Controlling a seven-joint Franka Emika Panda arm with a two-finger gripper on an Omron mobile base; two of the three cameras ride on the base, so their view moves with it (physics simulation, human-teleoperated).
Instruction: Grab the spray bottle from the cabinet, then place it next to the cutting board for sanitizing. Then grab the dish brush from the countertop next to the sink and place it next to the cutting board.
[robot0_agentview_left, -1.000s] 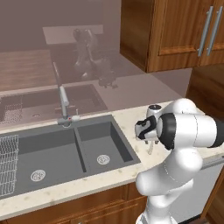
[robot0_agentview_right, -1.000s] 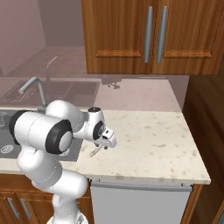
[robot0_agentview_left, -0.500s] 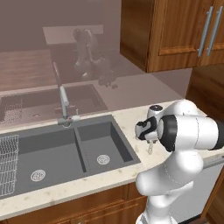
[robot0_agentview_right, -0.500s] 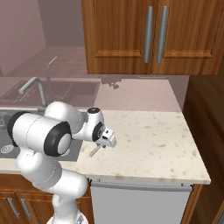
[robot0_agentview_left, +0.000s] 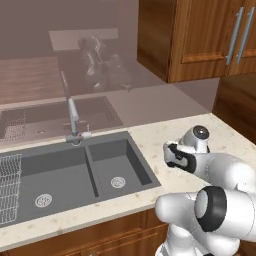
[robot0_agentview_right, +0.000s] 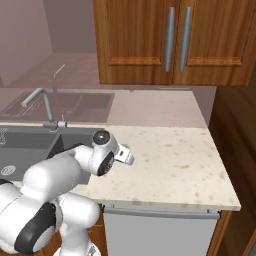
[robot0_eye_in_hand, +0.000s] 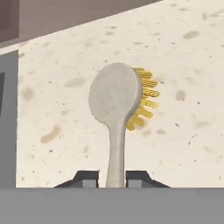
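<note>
Looking from the left base view, the arm bends low over the counter (robot0_agentview_left: 150, 137) just right of the sink (robot0_agentview_left: 75, 170), its wrist close above the stone; the faucet (robot0_agentview_left: 73, 120) stands behind the sink, a wire rack (robot0_agentview_left: 9, 187) sits at the sink's left end, and the cabinet (robot0_agentview_left: 200, 37) hangs above and to the right of the sink. From the right base view, the hand reaches out over the counter (robot0_agentview_right: 170, 160) right of the sink (robot0_agentview_right: 30, 145), with the gripper (robot0_agentview_right: 127, 157) near the sink's right rim and a pale bit of the brush (robot0_agentview_right: 123, 148) showing at it. From the hand view, the gripper (robot0_eye_in_hand: 116, 178) is closed on the brush (robot0_eye_in_hand: 116, 105), both fingers (robot0_eye_in_hand: 138, 178) pressed to the thin handle; the round head with yellow bristles stands over the counter (robot0_eye_in_hand: 183, 57), and the sink's (robot0_eye_in_hand: 8, 118) dark edge lies at the left
</note>
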